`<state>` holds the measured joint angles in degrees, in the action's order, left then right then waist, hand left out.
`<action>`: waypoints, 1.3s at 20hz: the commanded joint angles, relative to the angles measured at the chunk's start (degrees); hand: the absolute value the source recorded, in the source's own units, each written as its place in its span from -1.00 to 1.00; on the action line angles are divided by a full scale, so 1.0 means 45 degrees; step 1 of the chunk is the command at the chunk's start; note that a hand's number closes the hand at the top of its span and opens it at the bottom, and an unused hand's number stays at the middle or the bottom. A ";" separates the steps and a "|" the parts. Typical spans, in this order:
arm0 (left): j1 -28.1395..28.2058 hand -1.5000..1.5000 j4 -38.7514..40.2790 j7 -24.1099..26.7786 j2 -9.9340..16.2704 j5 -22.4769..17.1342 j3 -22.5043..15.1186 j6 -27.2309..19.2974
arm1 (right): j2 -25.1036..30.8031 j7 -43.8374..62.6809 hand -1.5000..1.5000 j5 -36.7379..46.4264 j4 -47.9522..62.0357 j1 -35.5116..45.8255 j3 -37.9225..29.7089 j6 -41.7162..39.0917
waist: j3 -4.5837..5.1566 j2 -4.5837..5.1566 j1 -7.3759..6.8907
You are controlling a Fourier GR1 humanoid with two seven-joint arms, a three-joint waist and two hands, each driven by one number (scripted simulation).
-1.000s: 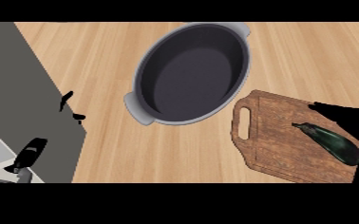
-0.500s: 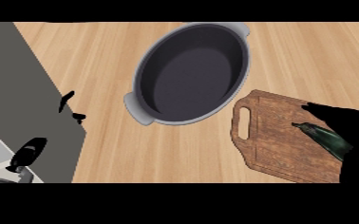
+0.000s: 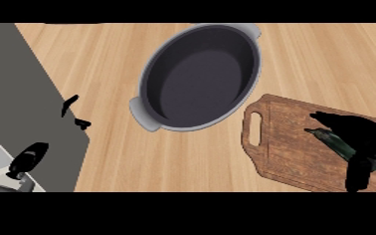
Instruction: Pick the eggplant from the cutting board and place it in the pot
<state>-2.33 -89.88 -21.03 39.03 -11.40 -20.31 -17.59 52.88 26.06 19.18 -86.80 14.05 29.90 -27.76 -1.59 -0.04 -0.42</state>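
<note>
The right hand [image 3: 351, 129] lies over the right part of the cutting board [image 3: 288, 144], its black fingers stretched out over and beside the eggplant [image 3: 335, 142] and covering much of it. One finger or the thumb points down over the board's lower right part. The left hand [image 3: 71, 105] shows at the left, over the grey area beside the wood, with only a few dark finger parts visible; whether it is open or closed cannot be told.

The eggplant is still on the board, near its right edge. Its long axis runs diagonally: the green stem end points up and to the left, and the dark body runs down and to the right under the hand.

The board is brown wood with a slot handle at its left end, set at a slight tilt on the light wooden counter [image 3: 110, 55]. Just beside its upper left corner stands the pot [image 3: 198, 77], a grey oval with a dark inside and small handles at both ends. A black object [image 3: 26, 160] sits at the lower left corner.
</note>
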 commanded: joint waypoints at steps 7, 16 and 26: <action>-0.0825 0.00 0.1257 0.0049 -0.0115 -0.0736 0.1196 -0.1178 | -0.0999 -0.0707 -1.00 0.0569 0.1563 0.0428 -0.0140 -0.0012 | 0.0357 0.0063 -0.0006; -0.0874 0.00 0.1349 0.0103 0.0119 -0.0894 0.0556 -0.1939 | -0.1282 -0.2520 1.00 0.1695 0.2625 0.0437 -0.0300 0.0941 | 0.0345 0.0056 -0.0031; -0.0881 0.00 0.1100 0.0316 0.0218 -0.1202 -0.0301 -0.2662 | -0.1344 -0.3986 1.00 0.3640 0.2800 0.0612 -0.0315 0.2594 | 0.0345 0.0029 0.0003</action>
<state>-5.26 -88.01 -19.54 43.06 -19.47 -25.56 -23.35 48.00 11.01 33.19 -76.02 16.29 28.44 -18.48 -0.88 -0.63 -0.08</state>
